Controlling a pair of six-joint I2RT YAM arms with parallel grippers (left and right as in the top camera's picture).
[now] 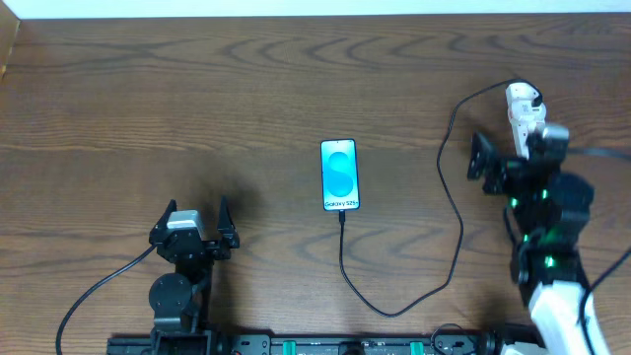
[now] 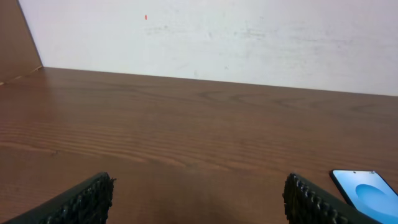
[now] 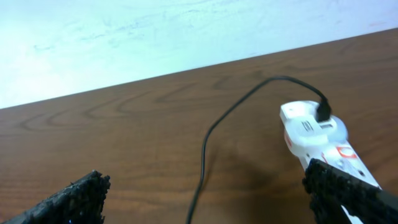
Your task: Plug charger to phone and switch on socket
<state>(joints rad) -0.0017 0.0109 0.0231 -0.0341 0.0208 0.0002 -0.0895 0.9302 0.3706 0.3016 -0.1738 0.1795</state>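
The phone (image 1: 340,176) lies flat at the table's middle with its blue screen up; its corner also shows in the left wrist view (image 2: 367,193). The thin black charger cable (image 1: 455,232) meets the phone's bottom edge, loops toward the front and runs up to the white socket (image 1: 523,102) at the right. In the right wrist view the cable (image 3: 205,146) ends in the far end of the socket (image 3: 309,132). My right gripper (image 1: 511,158) (image 3: 205,199) is open, its right finger over the socket's near part. My left gripper (image 1: 192,229) (image 2: 196,205) is open and empty, left of the phone.
A white wall (image 2: 217,37) borders the table's far edge. A thicker black robot cable (image 1: 99,291) trails from the left arm toward the front left. The arms' mounting rail (image 1: 325,345) runs along the front edge.
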